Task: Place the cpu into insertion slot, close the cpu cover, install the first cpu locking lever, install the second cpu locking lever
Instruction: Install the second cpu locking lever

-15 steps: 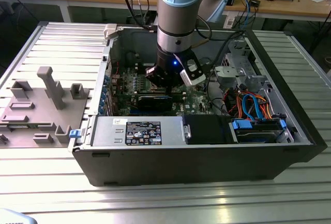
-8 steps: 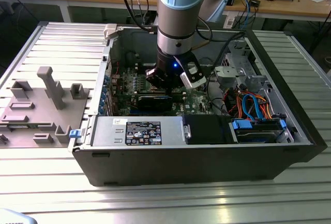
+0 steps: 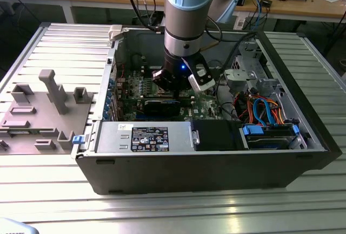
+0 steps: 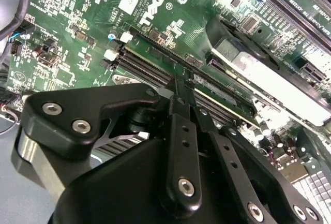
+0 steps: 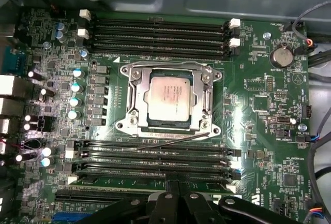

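While arm hangs vertical above cpu (image 5: 168, 98), jaws seemingly closed, empty.

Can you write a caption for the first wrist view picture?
The cpu sits in its socket under the closed cpu cover.

cpu (image 5: 166, 98) seated in insertion slot (image 5: 135, 123) | cpu cover (image 5: 209, 90) apparently closed

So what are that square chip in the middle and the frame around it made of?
The cpu top looks like dull, brushed silvery metal with faint print. The cpu cover around it seems to be bare stamped steel: glossy, thin, bright glints along its edges. Neither can be confirmed by sight alone.
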`<state>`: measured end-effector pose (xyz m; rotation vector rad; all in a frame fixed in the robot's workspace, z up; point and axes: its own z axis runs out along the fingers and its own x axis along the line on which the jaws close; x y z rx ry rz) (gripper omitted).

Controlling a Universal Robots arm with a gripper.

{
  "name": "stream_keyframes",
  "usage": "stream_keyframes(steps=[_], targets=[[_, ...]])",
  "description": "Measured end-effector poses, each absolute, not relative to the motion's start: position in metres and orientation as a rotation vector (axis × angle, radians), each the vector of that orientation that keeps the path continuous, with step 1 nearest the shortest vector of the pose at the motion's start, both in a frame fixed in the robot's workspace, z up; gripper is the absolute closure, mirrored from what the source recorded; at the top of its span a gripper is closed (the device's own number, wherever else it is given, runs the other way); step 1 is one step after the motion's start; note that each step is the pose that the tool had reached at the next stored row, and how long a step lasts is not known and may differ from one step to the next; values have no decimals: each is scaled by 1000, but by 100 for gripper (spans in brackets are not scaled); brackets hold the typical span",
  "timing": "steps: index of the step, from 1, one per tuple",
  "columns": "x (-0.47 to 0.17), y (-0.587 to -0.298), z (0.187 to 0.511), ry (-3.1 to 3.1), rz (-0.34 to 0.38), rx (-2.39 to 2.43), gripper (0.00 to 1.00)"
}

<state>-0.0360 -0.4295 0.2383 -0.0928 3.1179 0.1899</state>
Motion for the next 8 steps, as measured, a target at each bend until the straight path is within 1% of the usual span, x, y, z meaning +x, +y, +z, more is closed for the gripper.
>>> stream_keyframes(steps=[3,6,8], targets=[[-36,-430,243,3117,192,-93,89],[-38,-428,242,3113,232,-92,89],[-41,-425,240,3113,238,-92,89]])
